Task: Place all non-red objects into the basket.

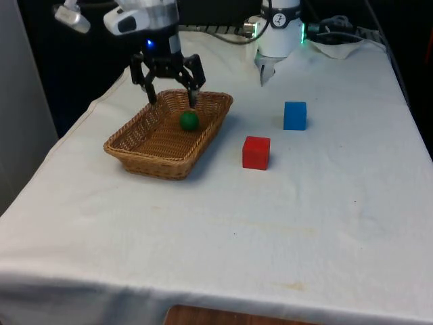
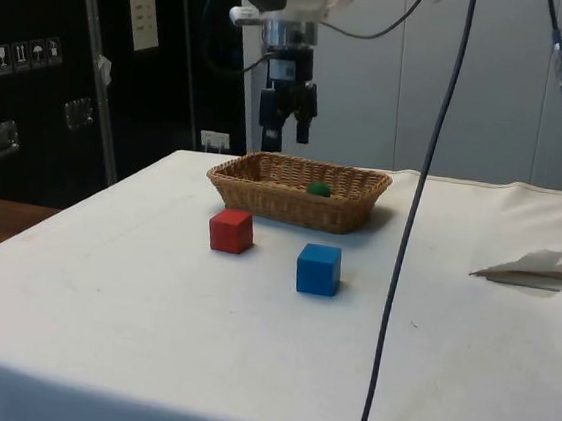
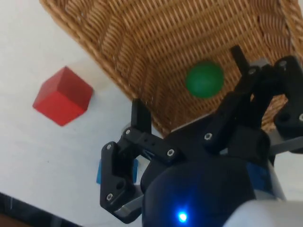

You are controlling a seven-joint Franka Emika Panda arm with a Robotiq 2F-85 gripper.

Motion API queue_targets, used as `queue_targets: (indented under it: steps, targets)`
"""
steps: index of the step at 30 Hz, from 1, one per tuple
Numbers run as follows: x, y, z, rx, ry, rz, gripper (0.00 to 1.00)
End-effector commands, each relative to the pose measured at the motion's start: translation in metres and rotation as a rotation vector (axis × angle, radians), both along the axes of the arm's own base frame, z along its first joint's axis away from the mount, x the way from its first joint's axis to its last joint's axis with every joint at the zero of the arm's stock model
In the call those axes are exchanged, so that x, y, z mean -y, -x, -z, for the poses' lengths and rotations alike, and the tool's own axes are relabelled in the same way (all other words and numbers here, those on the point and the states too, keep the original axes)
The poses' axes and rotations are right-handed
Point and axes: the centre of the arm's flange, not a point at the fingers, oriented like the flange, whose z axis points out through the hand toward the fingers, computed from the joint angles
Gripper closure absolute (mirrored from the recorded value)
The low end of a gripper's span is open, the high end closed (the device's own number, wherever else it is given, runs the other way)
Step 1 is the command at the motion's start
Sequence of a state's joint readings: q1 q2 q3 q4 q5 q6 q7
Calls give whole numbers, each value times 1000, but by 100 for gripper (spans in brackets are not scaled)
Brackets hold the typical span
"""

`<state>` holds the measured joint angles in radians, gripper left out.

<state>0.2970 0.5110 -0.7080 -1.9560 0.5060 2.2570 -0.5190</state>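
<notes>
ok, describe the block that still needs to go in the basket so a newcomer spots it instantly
Start at the wicker basket holding the green ball. Two cubes sit on the white cloth beside it, toward the front view's right. It is the blue cube, farther from the basket than the red cube.

White-cloth-covered table [image 2: 147,337] as landmark: dark cabinets [image 2: 35,64] with small labels and metal latches behind it in the side view, pale grey wall panels [image 2: 496,82] beside them, black cables [image 2: 414,235] hanging in front, black curtain [image 1: 74,61] at its far end.
</notes>
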Motion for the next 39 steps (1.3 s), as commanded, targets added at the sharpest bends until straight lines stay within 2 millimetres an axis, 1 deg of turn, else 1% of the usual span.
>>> queue_targets:
  steps: [1, 3, 4, 5, 7, 11, 12, 16, 21, 22, 23, 25, 26, 29, 30, 32, 36, 37, 38, 39]
  targets:
    - [-1, 6, -8, -3, 2, 4, 0]
    - [-3, 10, -15, -1, -3, 3, 0]
    - [-1, 7, -10, 1, -10, 0, 0]
    - [-4, 12, -18, 0, -4, 1, 0]
    - [-8, 18, -27, 1, -9, 0, 0]
    - [-15, 27, -40, 3, -16, -3, 0]
    - [-13, 25, -37, 6, -23, -4, 0]
    - [-23, 37, -55, 6, -26, -6, 0]
    - [-31, 46, -70, 7, -33, -10, 0]
    - [-30, 45, -69, 9, -42, -13, 0]
    - [-36, 49, -76, 9, -35, -12, 0]
    - [-38, 51, -78, 9, -35, -13, 0]
    - [-42, 54, -84, 11, -37, -14, 0]
    - [-49, 58, -92, 12, -40, -18, 0]
    - [-48, 58, -91, 13, -50, -20, 0]
    - [-58, 62, -100, 13, -41, -23, 0]
    - [-69, 67, -108, 14, -44, -28, 0]
    - [-75, 70, -112, 13, -46, -31, 0]
    - [-72, 68, -111, 16, -55, -34, 0]
    - [-78, 70, -115, 15, -46, -33, 0]
